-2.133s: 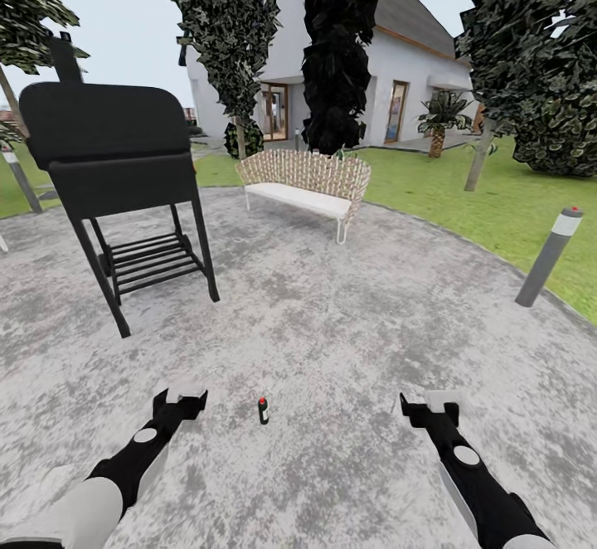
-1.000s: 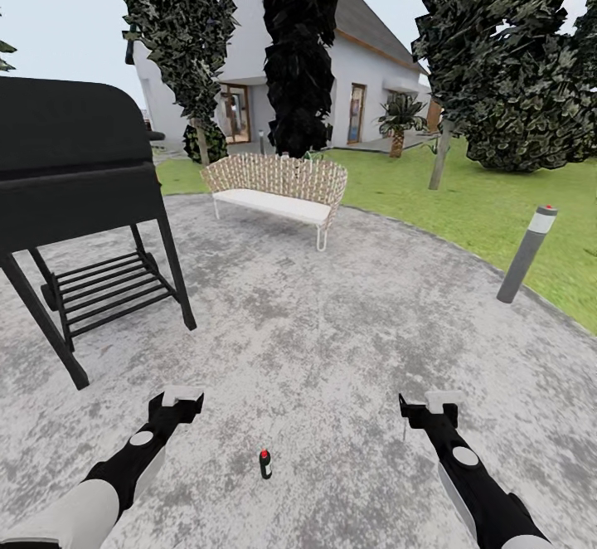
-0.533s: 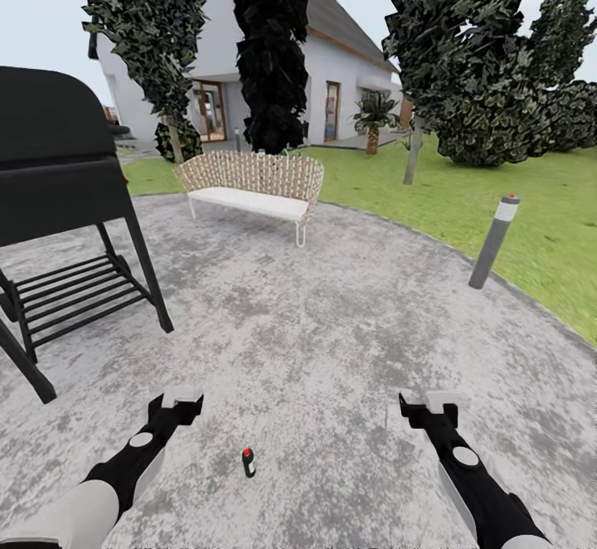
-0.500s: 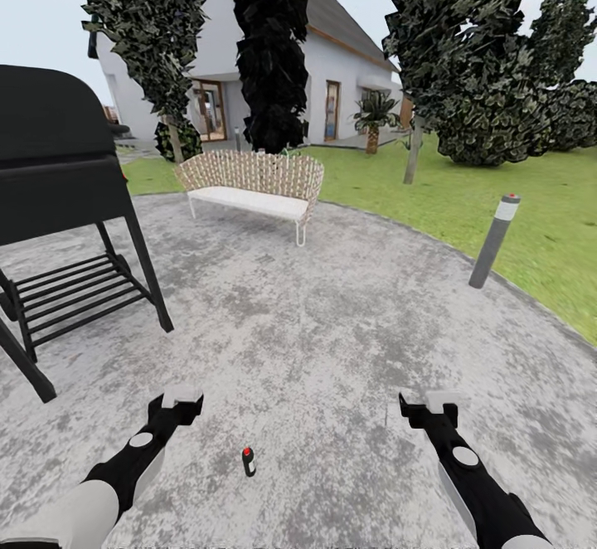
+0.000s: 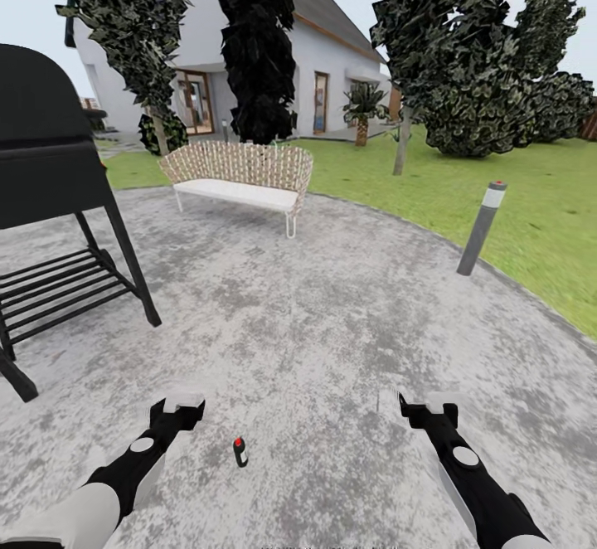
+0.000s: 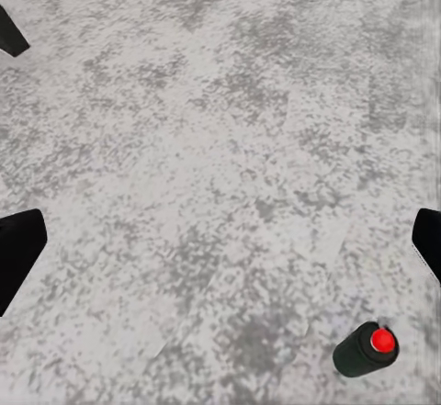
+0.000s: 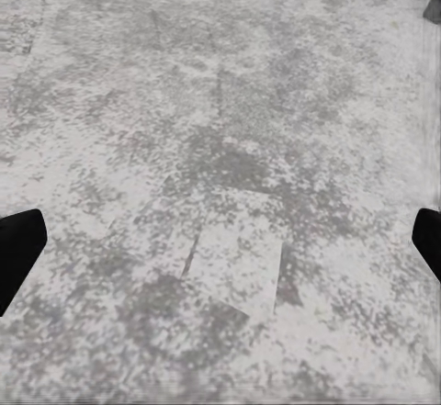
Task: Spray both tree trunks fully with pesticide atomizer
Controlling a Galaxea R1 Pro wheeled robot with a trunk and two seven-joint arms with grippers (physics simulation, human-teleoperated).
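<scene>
The small dark pesticide atomizer [image 5: 240, 452] with a red-dotted cap stands untouched on the mottled grey paved floor [image 5: 332, 325], at about 3 o'clock of the left claw [image 5: 177, 407]. Both that and the right claw [image 5: 425, 407] hover spread apart, empty. Pickup and spraying both remain.

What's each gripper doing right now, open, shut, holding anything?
Left gripper: open, empty, above the paving near the small dark red-capped pesticide atomizer.
Right gripper: open, empty, over bare grey paving.
</scene>
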